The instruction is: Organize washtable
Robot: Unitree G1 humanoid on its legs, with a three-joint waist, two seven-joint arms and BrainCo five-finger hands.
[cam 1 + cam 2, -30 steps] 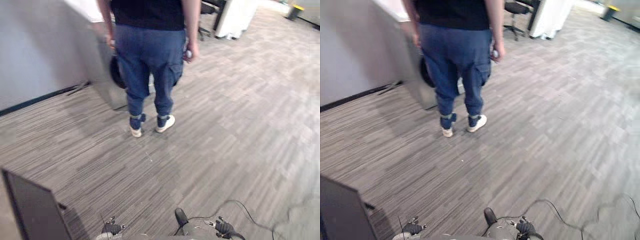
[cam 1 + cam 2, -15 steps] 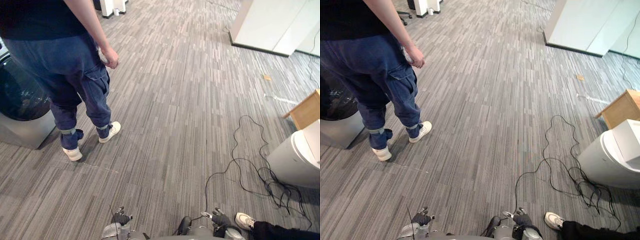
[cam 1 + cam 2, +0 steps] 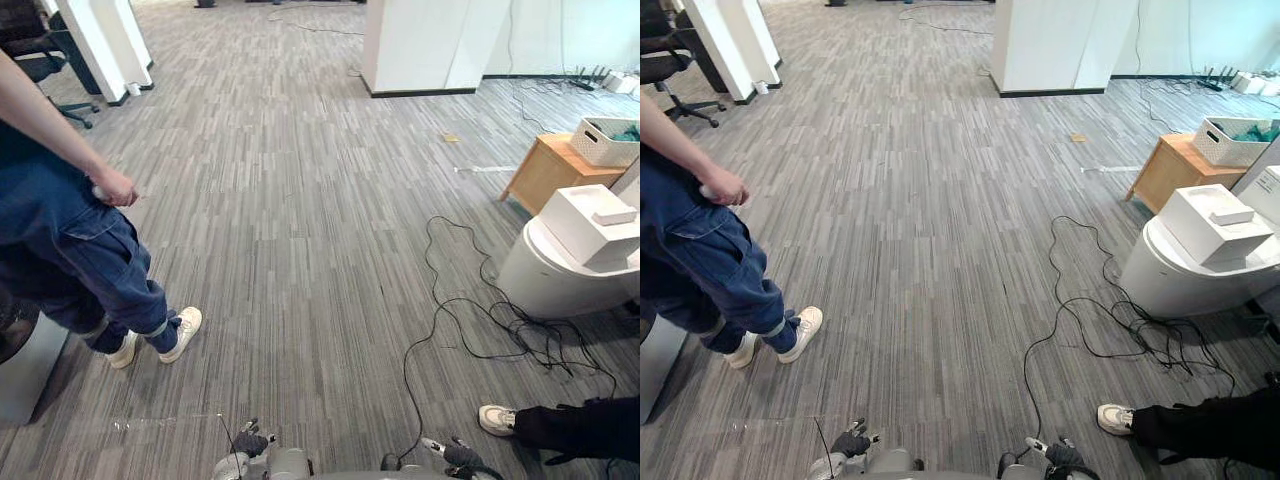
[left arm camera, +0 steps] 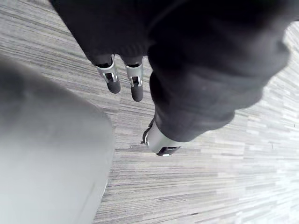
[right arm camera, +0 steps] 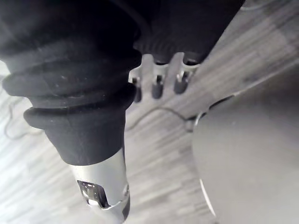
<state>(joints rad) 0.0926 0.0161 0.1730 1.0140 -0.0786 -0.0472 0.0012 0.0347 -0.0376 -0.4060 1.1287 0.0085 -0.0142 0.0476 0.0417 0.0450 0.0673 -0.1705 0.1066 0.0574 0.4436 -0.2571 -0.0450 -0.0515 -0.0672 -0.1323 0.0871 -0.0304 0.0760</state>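
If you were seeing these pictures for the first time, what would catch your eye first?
A person in blue jeans and white shoes stands at the left on the grey floor. At the right, a white box sits on a round white tub, with a wooden side table carrying a white basket beyond it. Another person's dark leg and white shoe reach in at the lower right.

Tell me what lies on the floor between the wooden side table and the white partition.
Left eye view: between the wooden side table and white partition, carpet bears a small tan scrap and a thin white strip.
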